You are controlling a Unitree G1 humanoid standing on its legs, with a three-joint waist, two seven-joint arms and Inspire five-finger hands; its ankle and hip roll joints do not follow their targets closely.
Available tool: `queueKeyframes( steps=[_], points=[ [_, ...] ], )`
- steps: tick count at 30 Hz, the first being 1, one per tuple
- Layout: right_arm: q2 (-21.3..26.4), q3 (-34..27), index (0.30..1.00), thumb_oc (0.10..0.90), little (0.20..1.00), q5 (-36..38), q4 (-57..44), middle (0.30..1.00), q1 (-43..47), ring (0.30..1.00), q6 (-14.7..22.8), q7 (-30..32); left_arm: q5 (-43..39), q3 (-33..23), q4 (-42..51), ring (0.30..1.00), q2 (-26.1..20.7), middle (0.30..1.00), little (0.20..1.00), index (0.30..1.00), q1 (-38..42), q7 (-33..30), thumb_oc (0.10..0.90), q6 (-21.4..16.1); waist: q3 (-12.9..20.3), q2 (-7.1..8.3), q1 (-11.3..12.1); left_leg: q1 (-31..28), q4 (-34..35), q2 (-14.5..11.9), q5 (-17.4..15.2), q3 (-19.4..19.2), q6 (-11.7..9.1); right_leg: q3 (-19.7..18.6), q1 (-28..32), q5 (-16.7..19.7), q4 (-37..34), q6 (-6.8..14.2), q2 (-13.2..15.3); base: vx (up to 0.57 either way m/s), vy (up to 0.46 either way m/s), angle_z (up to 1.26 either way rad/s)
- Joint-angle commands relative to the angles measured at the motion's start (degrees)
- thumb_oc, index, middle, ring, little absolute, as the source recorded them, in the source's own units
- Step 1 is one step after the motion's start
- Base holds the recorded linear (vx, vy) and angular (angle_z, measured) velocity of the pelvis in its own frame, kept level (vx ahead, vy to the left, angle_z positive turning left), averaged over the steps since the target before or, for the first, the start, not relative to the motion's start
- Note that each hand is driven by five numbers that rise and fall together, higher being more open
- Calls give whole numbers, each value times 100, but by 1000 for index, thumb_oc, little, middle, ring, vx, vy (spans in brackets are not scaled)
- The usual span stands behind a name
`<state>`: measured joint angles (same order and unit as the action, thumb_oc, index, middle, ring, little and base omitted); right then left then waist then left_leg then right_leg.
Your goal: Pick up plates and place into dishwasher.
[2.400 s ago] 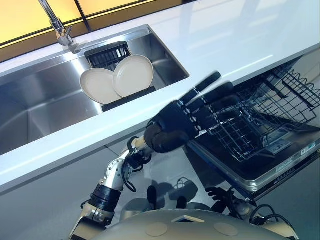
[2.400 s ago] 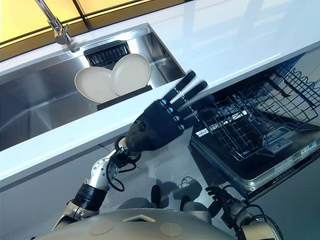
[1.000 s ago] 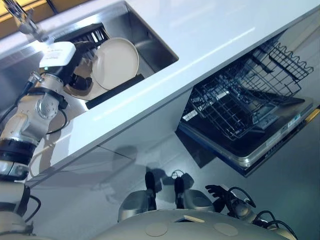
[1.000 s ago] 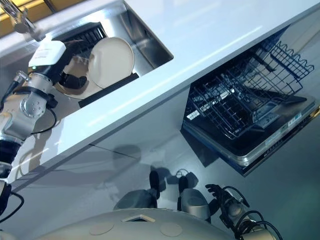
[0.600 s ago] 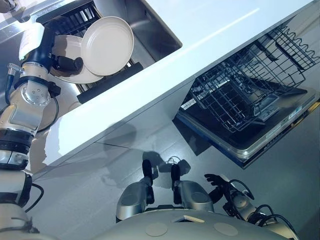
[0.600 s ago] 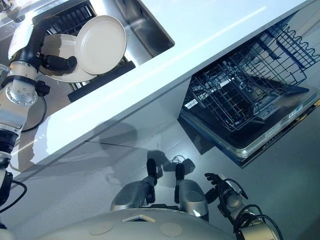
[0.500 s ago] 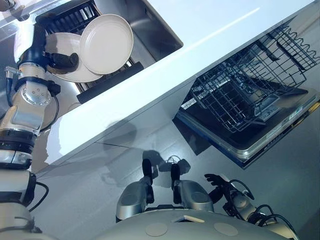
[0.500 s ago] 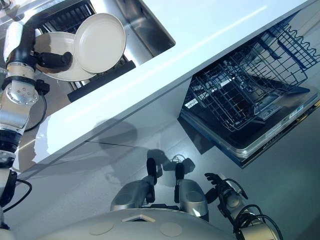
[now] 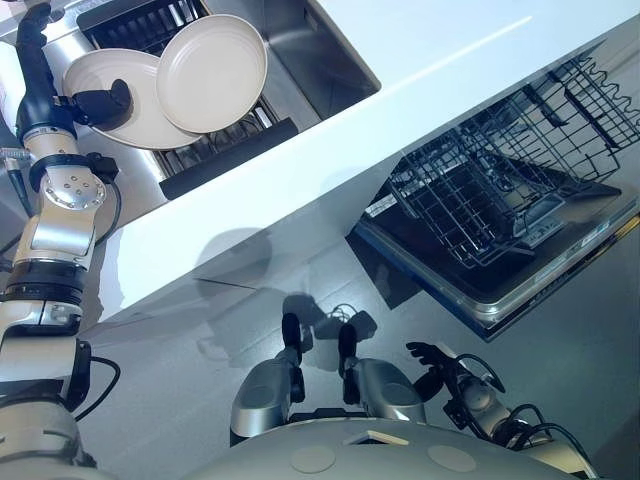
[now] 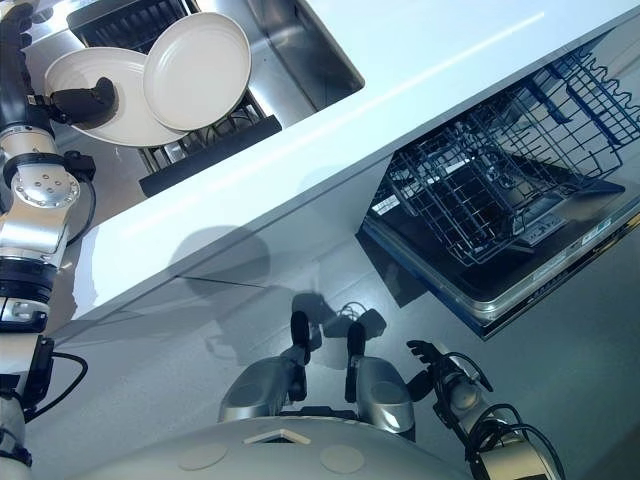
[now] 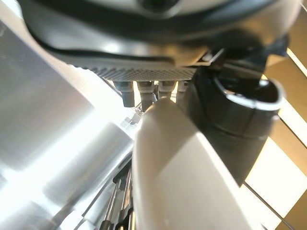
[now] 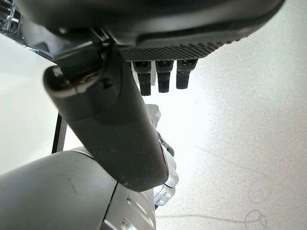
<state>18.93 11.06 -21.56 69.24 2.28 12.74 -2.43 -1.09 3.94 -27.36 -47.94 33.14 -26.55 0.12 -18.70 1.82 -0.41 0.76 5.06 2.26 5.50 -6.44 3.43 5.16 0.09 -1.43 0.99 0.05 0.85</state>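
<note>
Thumb of left hand (image 9: 97, 103) lay across the rear plate (image 9: 105, 88), fingers open around its rim, likely to lift it from the sink rack (image 9: 215, 152). Front plate (image 9: 211, 72) leaned on it. Dishwasher basket (image 9: 500, 200) stood open, ready. Right hand (image 12: 158, 81) hung low, fingers slack.

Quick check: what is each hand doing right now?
Left hand: open around the rear plate in the sink rack.
Right hand: hangs low by the floor, holding nothing; fingers relaxed, open.

Your two head eyes look steeply down, sharing the bench (image 9: 330, 130), sink (image 9: 300, 50) and dishwasher rack (image 10: 500, 190), while each wrist camera peers closely along its own robot hand.
</note>
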Motion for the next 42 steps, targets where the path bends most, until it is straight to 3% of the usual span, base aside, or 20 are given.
queueKeyframes(
  steps=[1,10,28,42],
  points=[
    [175,61,900,800,900,-14,-18,900,-395,900,114,87,155,-556,173,900,-438,900,900,900,491,-132,800,-279,374,-114,-7,242,-933,311,-896,198,243,-132,-853,15,854,682,163,-13,-17,4],
    [195,37,900,800,900,5,-51,900,-388,900,207,80,171,-494,146,900,-617,900,900,900,585,-37,800,-453,348,-72,12,300,-973,297,-901,214,234,-118,-822,-33,810,681,117,-17,-16,2],
    [241,-116,900,800,900,-238,-23,900,-470,900,137,28,423,-556,260,900,-849,900,900,900,320,192,800,-762,595,-280,0,-6,-839,395,-940,301,212,-47,-593,-154,725,674,150,8,5,0],
    [183,-108,900,800,900,-365,75,900,-485,900,78,-22,1055,-581,740,900,-1082,900,900,900,411,-753,800,-1245,829,-366,-27,-206,-681,422,-949,321,172,-24,-426,-235,583,608,127,5,-15,0]
  ],
)
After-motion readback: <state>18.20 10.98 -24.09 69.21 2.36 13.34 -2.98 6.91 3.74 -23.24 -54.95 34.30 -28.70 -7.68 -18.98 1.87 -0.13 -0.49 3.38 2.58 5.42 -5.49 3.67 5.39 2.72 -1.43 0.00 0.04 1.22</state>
